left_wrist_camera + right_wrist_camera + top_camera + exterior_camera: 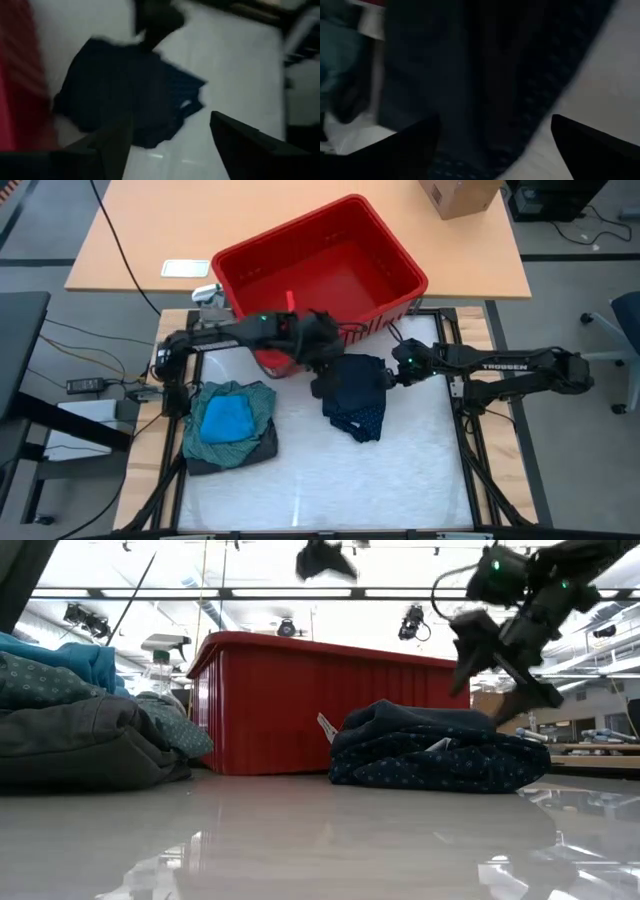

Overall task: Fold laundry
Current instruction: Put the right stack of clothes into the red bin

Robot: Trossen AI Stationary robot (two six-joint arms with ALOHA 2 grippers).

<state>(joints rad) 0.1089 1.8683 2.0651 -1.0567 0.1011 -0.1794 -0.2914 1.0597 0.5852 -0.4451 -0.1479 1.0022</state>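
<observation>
- High view: navy dotted piece mid-table, right gripper at its right edge, left gripper at its far-left corner; red bin behind, teal-grey stack left.
- Low view: bin blocks the room behind the garment.
- Left wrist view: fingers spread, empty.
- Right wrist view: fingers apart over the cloth.

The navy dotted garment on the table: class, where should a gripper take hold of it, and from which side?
Probably the navy dotted garment's left and right edges near the far end, one gripper at each, coming from above: it lies bunched and low, and the red bin blocks the far side.
</observation>
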